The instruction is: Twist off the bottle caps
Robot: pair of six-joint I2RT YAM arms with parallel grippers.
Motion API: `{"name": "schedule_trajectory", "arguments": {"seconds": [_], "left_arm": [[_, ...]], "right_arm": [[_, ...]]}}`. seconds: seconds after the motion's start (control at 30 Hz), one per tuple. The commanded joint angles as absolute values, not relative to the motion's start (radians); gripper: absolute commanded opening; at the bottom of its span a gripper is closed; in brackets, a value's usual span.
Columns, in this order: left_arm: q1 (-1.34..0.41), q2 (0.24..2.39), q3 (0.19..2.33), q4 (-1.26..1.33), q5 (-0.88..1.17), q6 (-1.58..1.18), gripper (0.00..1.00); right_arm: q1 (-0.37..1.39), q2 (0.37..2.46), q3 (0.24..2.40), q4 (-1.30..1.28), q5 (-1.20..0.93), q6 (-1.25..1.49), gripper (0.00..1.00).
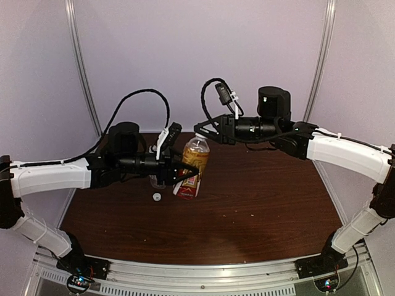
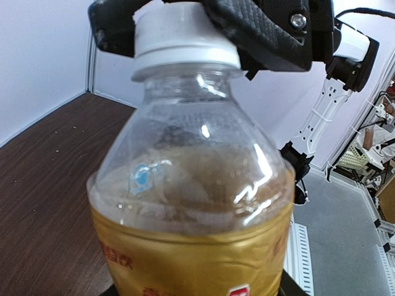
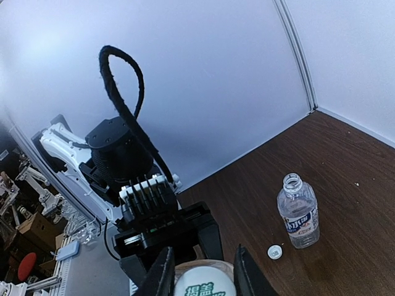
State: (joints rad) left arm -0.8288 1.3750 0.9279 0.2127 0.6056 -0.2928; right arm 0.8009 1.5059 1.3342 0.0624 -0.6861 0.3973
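We see a dark wood-grain table (image 1: 265, 203) boxed in by pale lilac walls (image 1: 197, 55), with metal posts (image 1: 83, 68) at the back corners and a silver rail (image 1: 203, 274) at 6 o'clock. Near the table's 12 o'clock, the left gripper (image 1: 185, 171) clasps the amber bottle (image 1: 195, 159) around its label. The right gripper (image 1: 199, 131) pinches that bottle's white cap (image 2: 182, 43) from the right. Just left of it, the clear bottle (image 3: 298, 213) stands uncapped, its loose cap (image 1: 157, 197) lying on the wood at its 6 o'clock.
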Motion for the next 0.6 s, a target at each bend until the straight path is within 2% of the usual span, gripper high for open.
{"name": "schedule_trajectory", "arguments": {"seconds": [0.0,0.27,0.57], "left_arm": [[-0.83,1.34,0.915,0.309,0.592,-0.307,0.35],[-0.829,1.325,0.893,0.357,0.67,-0.318,0.33],[-0.83,1.326,0.845,0.567,0.887,-0.412,0.33]], "right_arm": [[0.803,1.503,1.327,0.094,-0.722,0.381,0.0],[0.796,1.508,1.338,0.125,-0.856,0.289,0.0],[0.79,1.553,1.38,0.147,-1.203,0.135,0.0]]}}
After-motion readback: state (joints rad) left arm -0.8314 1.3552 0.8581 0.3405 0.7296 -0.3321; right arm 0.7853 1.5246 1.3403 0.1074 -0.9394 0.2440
